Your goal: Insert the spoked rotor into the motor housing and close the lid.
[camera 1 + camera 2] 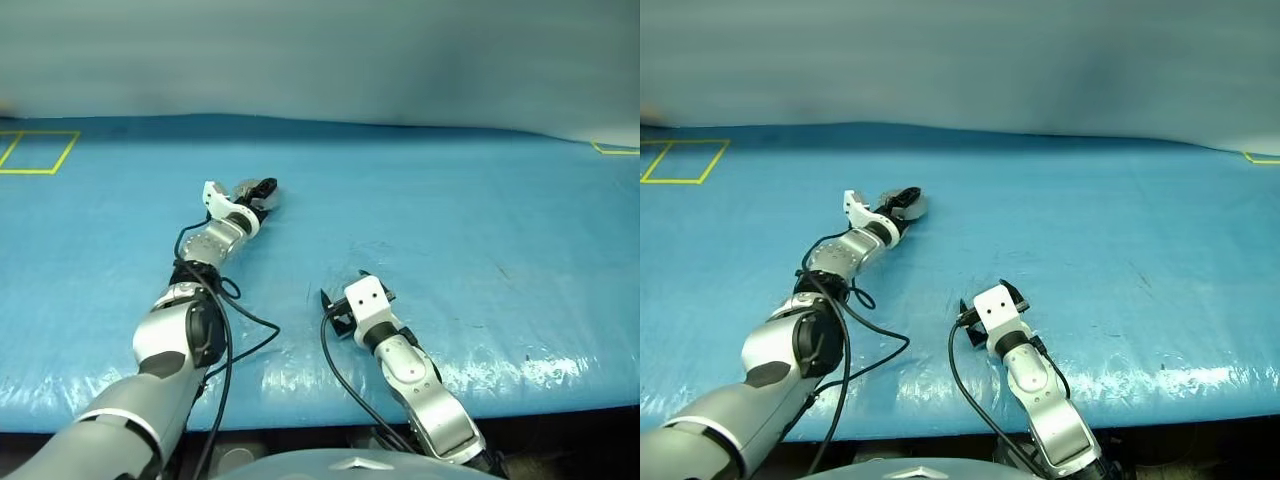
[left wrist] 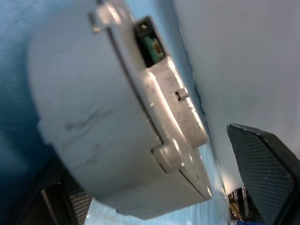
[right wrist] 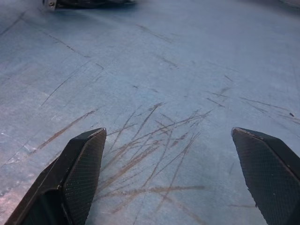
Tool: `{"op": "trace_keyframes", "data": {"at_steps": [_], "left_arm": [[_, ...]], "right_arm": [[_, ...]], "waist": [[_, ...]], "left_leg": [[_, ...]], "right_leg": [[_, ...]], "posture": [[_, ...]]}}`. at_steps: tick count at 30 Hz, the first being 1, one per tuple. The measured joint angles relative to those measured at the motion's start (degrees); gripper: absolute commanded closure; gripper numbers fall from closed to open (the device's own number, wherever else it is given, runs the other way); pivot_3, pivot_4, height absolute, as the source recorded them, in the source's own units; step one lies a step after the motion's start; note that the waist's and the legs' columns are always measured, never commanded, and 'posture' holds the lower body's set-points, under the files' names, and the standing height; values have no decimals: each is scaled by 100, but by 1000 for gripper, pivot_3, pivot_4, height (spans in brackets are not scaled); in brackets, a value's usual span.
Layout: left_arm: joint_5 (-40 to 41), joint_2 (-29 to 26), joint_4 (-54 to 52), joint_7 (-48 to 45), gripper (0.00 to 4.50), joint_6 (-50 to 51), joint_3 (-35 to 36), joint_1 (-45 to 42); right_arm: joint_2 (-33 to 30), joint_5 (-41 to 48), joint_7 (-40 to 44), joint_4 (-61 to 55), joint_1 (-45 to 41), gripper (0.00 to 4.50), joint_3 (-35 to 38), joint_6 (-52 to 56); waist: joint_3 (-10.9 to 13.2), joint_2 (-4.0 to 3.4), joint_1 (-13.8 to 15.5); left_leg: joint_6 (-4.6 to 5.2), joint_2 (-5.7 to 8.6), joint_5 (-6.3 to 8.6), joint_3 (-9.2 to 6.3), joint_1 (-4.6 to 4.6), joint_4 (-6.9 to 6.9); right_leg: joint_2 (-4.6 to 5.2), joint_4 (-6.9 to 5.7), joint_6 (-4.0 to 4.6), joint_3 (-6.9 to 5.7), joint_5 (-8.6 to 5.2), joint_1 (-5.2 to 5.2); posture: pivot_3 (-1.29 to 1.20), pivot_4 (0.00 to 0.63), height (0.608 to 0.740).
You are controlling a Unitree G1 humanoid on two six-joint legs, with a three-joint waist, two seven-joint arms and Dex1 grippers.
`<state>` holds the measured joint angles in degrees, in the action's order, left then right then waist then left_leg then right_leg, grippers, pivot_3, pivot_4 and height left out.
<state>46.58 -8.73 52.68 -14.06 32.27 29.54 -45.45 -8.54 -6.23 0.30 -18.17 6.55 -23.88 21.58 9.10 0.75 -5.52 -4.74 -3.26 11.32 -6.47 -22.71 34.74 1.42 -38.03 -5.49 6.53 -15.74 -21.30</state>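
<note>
Item 1, work surface: a blue table (image 1: 480, 230) covered in a scuffed plastic sheet is stretching across both head views. Yellow taped outlines (image 1: 38, 152) are sitting at its far left corner, and a scrap of yellow tape (image 1: 612, 149) is lying at the far right edge.

Item 2, motor housing (image 2: 89, 117): a round grey metal casing is lying on the table toward the far left-centre, at the tip of the left arm. In the left wrist view it is showing its plain grey outer wall, with the lid (image 2: 173, 108) lying flat against it along a seam, a small tab and a dark notch with a green part along that edge. The windings and the rotor cannot be told from these views.

Item 3, left gripper (image 1: 262, 192): reaching forward across the table and standing around the housing. Its 2 black fingers (image 2: 262, 168) are spread, 1 showing on each side of the casing; the nearer finger is sitting close under the wall, the other is standing clear of the lid side. Whether either pad is touching the metal cannot be told.

Item 4, right gripper (image 3: 168, 173): hovering low over the near-centre of the table, well apart from the housing. Its 2 fingers (image 3: 82, 173) are spread wide with nothing between them, only scratched blue sheet (image 3: 154, 154) beneath.

Item 5, cables (image 1: 235, 330): black leads are looping along both forearms.
</note>
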Motion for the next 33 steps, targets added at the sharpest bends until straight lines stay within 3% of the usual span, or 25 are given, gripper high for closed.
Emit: {"op": "trace_keyframes", "data": {"at_steps": [4, 8, 12, 16, 20, 27, 33], "left_arm": [[261, 7, -2256, 167, 21, 977, -81, 1592], [467, 12, -3977, 385, 21, 1562, -179, 2828], [307, -86, -5570, 377, 21, 1549, -658, 4039], [-607, -301, -6627, 229, 21, 797, -1456, 4907], [-2099, -440, -6850, 268, 21, -612, -2182, 5436], [-3825, -543, -6751, 464, 21, -2573, -2747, 5593], [-4162, -607, -6238, 3, 21, -3145, -3124, 5588]], "right_arm": [[20, -18, 188, 27, -17, 0, 22, 25], [10, -13, 407, 143, -104, 0, 29, 31], [110, 60, 605, 292, -182, 0, 83, 30], [349, 301, 742, 354, -276, 0, 281, -28], [437, 454, 853, 400, -306, 0, 420, -433], [522, 590, 793, 392, -44, 0, 677, -767], [390, 477, 707, 376, 164, 0, 875, -913]], "waist": [[-73, 9, -76], [-114, -4, -67], [-112, 5, -45], [-105, 11, 19], [-101, 10, 87], [-71, 19, 265], [-61, 13, 270]], "left_leg": [[-13, -14, 9, 34, 118, -39], [-32, -16, 22, 41, 150, -47], [-51, -15, 34, 49, 138, -58], [-27, -16, 20, 54, 81, -66], [-24, -20, 21, 54, 7, -71], [-19, -20, 22, 52, -67, -71], [-18, -21, 22, 53, -84, -67]], "right_leg": [[0, 3, 56, 23, -35, 80], [0, 13, 61, 31, -41, 76], [3, 22, 62, 41, -45, 56], [0, 22, 65, 46, -46, -6], [-6, 19, 71, 45, -50, -50], [-5, 21, 68, 40, -50, -113], [-7, 16, 56, 36, -45, -131]], "posture": [[0, 150, 740], [0, 150, 740], [0, 150, 740], [0, 150, 740], [0, 150, 740], [0, 150, 740], [0, 150, 740]]}}
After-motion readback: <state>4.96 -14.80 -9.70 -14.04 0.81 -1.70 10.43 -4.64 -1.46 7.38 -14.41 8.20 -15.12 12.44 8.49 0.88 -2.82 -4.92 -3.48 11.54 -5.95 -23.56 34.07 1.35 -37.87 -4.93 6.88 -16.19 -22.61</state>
